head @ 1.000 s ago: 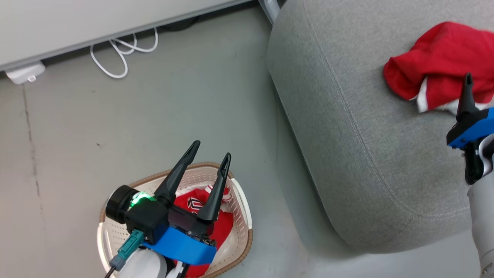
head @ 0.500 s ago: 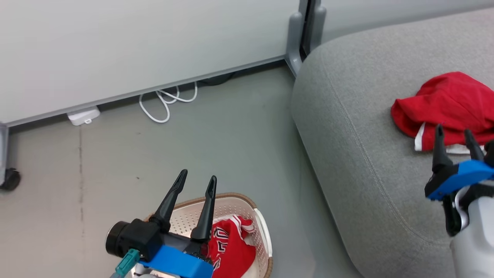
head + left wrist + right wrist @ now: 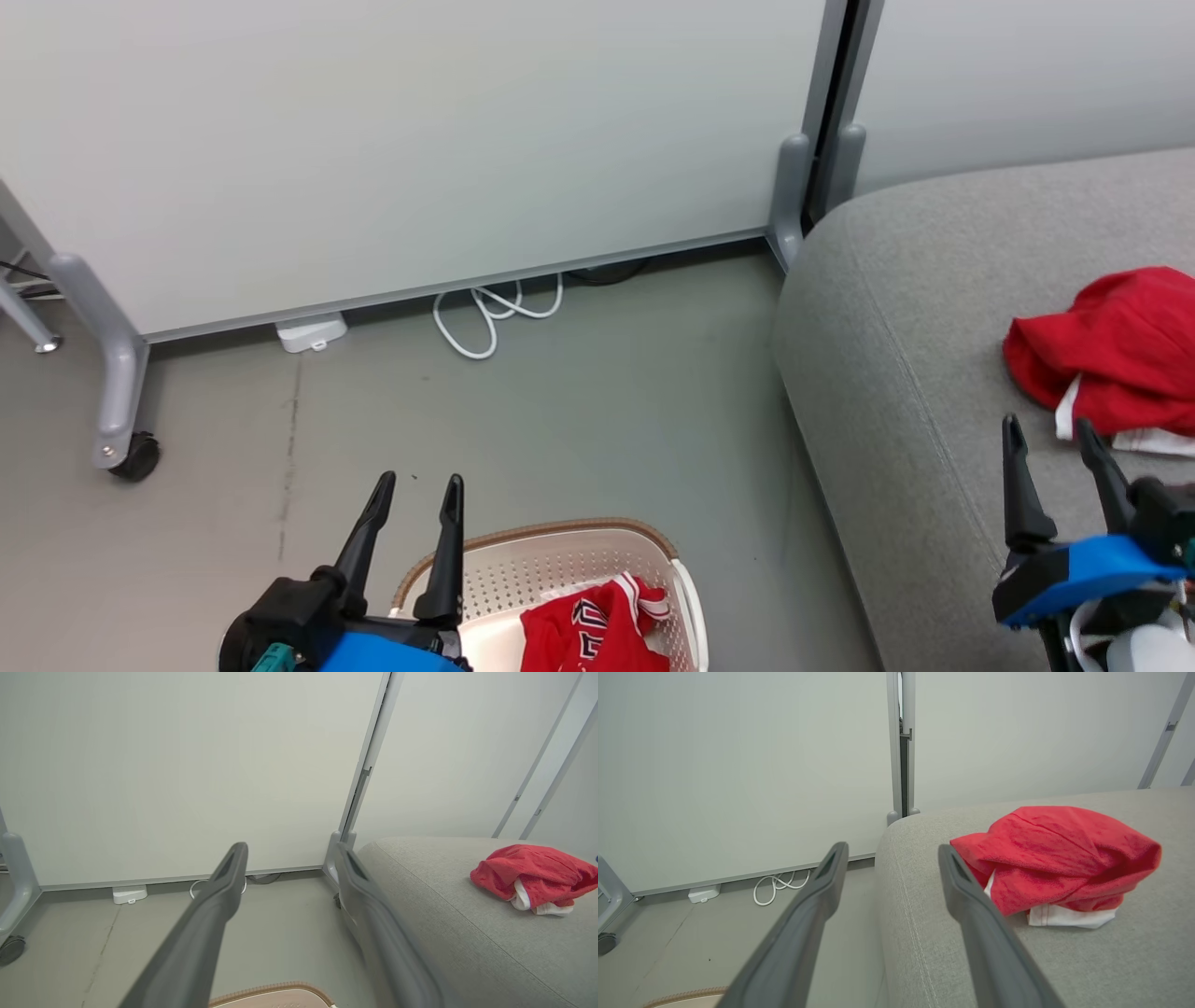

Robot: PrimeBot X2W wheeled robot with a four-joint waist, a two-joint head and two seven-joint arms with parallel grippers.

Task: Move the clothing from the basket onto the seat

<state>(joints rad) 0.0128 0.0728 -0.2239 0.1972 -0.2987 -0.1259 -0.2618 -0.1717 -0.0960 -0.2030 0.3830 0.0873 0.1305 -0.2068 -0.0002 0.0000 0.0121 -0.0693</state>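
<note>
Status: half done, by my read. One bright red thin-fabric garment with white trim [image 3: 1111,355] lay bunched on the large light grey upholstered couch [image 3: 915,392], at 3 o'clock in the head view. The second red garment with black-and-white lettering [image 3: 597,635] sat crumpled in the cream-white perforated plastic basket with brown woven-look rim [image 3: 560,528], at 6 o'clock, on the floor [image 3: 579,420] near the couch's end.

The left end effector [image 3: 421,479] had its fingers spread with nothing between them. It sat at the basket's 9 o'clock side, tips aimed at 12 toward the pale partition panel [image 3: 420,140]. The right end effector [image 3: 1046,425] was also spread and empty, over the couch, with the red pile at its 1 o'clock.

Step in hand looked like the second pick. I'd use the left arm, it was nearer.
- Tilt the tips down and come in toward 4 o'clock, staying inside the rim so no finger catches the perforated wall.
- Pinch the highest fold by the striped trim. Thin fabric likely slips, so close fully.
- Lift straight until the hem clears the rim, then swing to 3 o'clock.
- Drop it beside the first garment, well in from the rounded edge.
</note>
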